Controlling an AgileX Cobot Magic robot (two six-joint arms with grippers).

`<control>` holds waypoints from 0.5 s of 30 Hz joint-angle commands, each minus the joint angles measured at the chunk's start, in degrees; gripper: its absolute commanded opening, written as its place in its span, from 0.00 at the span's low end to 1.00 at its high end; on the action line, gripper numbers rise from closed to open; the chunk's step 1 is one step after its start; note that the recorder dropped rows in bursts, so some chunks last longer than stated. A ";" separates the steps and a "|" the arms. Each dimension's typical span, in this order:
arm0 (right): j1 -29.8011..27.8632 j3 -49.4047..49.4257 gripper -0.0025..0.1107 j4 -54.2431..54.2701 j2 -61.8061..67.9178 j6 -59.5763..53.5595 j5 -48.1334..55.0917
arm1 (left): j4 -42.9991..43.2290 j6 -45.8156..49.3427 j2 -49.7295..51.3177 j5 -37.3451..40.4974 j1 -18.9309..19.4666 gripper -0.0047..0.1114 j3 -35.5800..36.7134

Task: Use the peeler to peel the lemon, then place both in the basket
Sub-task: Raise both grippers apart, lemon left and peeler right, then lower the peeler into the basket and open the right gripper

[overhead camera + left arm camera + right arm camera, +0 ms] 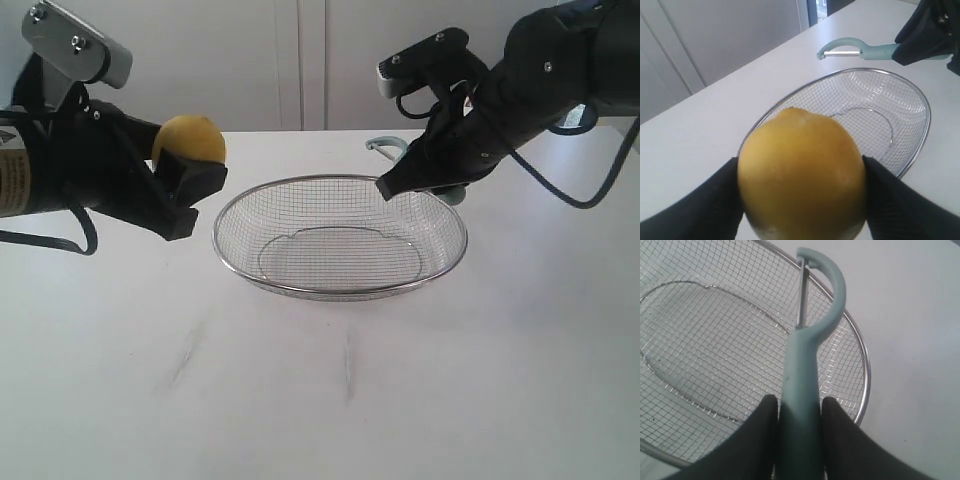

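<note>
The lower middle of the left wrist view is filled by the lemon (802, 172), which sits squarely between my left fingers (695, 205). One dark pad presses each flank, so I am clenched on it, and a small nub shows on the side turned away from my wrist, toward the basket (927, 125). In the exterior view I hold the lemon in the air above the white surface (450, 400), to the left of the basket and clear of its rim.

My right fingers (755, 440) are clamped on the peeler (802, 365). Its pale teal handle comes out from between the two pads, which grip it on either side. The curved head with the narrow metal blade juts out ahead of them. In the right wrist view the handle lies over the basket's mesh and the head crosses the rim; I cannot tell whether it touches the wire. The exterior view places the peeler at the far right part of the rim, with its head pointing left toward the lemon. The two are well apart, and the basket rests on the surface between my arms.
</note>
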 commanded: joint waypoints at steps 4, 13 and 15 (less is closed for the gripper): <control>0.01 -0.16 0.02 -0.38 1.25 0.39 -1.41 | 1.02 -6.25 3.33 -3.39 3.97 0.04 -1.70; 0.01 -0.16 0.02 0.11 7.26 0.28 -2.65 | 1.02 -7.17 4.12 -1.78 4.23 0.04 -1.70; 0.01 -0.16 0.02 0.11 8.59 0.28 -3.24 | 1.02 -7.17 4.12 -1.78 4.23 0.04 -1.70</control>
